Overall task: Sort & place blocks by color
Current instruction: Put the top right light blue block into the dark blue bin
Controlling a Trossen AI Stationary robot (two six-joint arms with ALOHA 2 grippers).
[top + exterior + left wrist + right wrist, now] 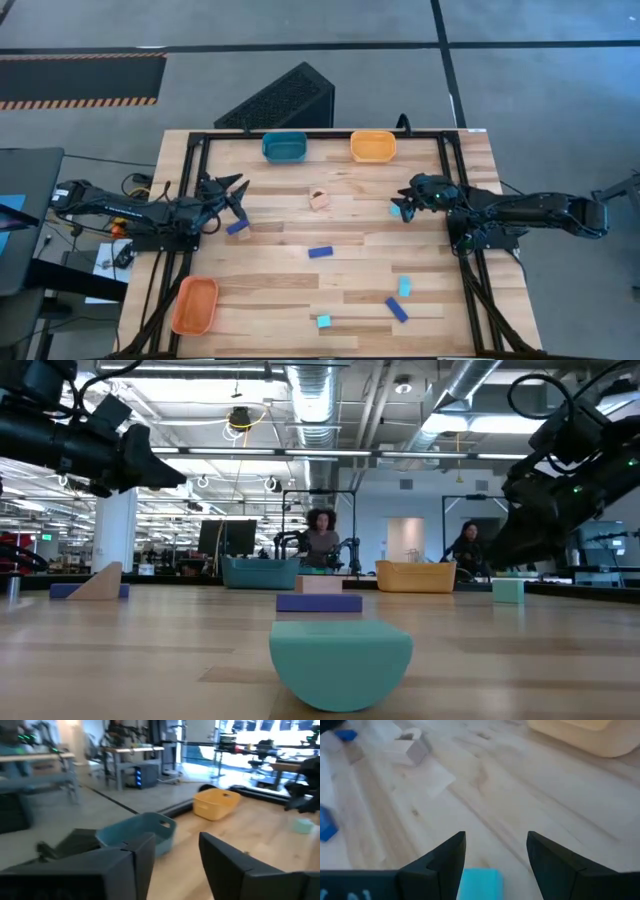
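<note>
Closest to the low camera sits a cyan half-round block (341, 661) on the bench (340, 285), with a dark blue oblong (319, 602) just behind it and a pale wooden piece (319, 584) farther back. Over on the right side, the right claw (496, 851) hangs with its fingers apart, straddling a cyan block (480, 882) that lies on the wood between them but not yet pinched; from above that block (397, 211) shows just at the claw's tip, near the orange tray (373, 146). The left claw (232, 192) is raised above the bench with its fingers apart and nothing between them, and a dark blue block (237, 228) lies just beneath and beside it, next to a tan wedge (97, 582). Other blocks are scattered toward the front: a blue oblong mid-bench (320, 252), and a cyan (405, 287) and blue (397, 310) pair to the right. The teal tray (285, 146) stands at the far edge and a second orange tray (195, 305) at the front left. I would say the sorting is early, with the right arm at the pickup step; next it needs to close on the cyan block, lift clear, and carry it to a tray.
</note>
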